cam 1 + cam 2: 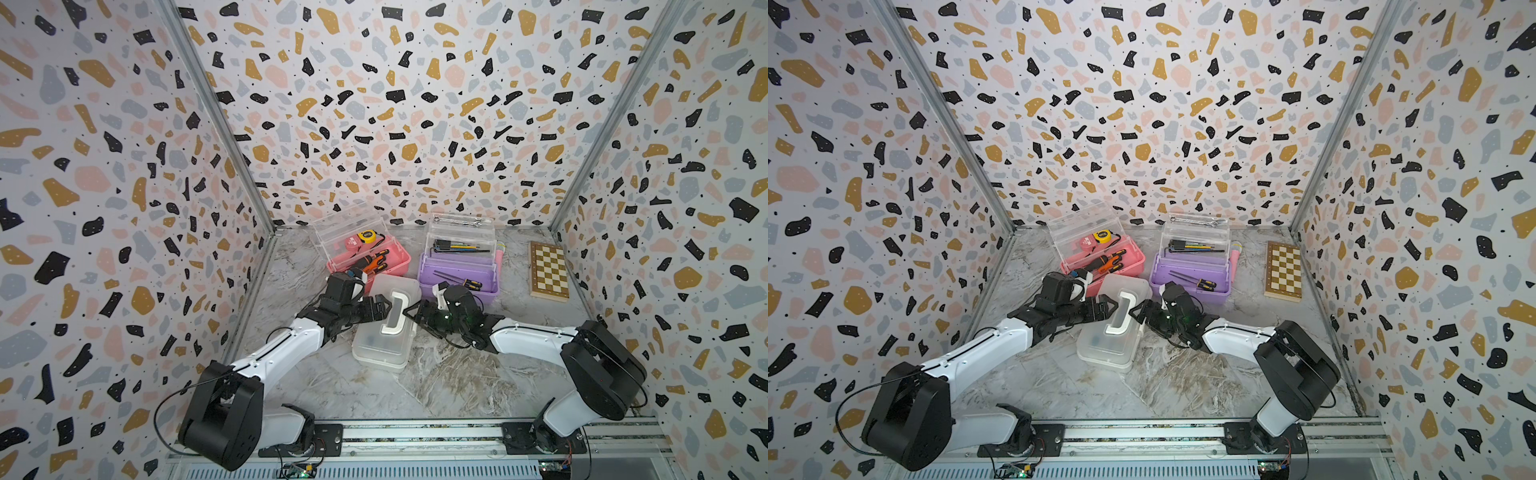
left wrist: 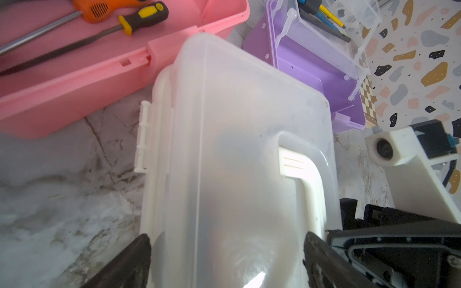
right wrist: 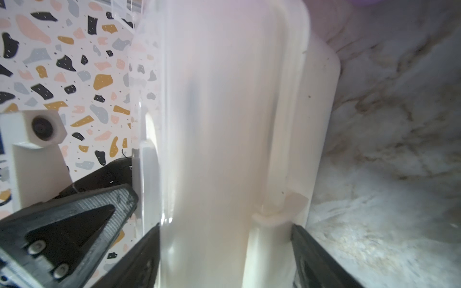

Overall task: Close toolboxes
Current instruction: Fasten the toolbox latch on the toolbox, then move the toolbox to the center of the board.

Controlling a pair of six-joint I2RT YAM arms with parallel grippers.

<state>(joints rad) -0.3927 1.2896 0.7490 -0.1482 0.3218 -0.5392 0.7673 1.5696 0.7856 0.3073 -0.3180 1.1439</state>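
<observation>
The white toolbox (image 1: 384, 332) lies mid-table with its clear lid down and its white handle (image 1: 395, 313) on top. My left gripper (image 1: 384, 307) reaches in from the left and stands open, its jaws straddling the lid (image 2: 237, 149) from the latch side to the handle. From the right, my right gripper (image 1: 411, 311) is shut on the white toolbox (image 3: 224, 99), one finger on the lid and one on the base wall. Behind, the pink toolbox (image 1: 399, 266) and the purple toolbox (image 1: 457, 286) stand open, clear lids raised, tools inside.
A wooden chessboard (image 1: 548, 270) lies flat at the right by the wall. A pink object (image 1: 500, 249) lies just right of the purple box. The patterned walls close in on three sides. Marble tabletop (image 1: 436, 382) shows in front of the white box.
</observation>
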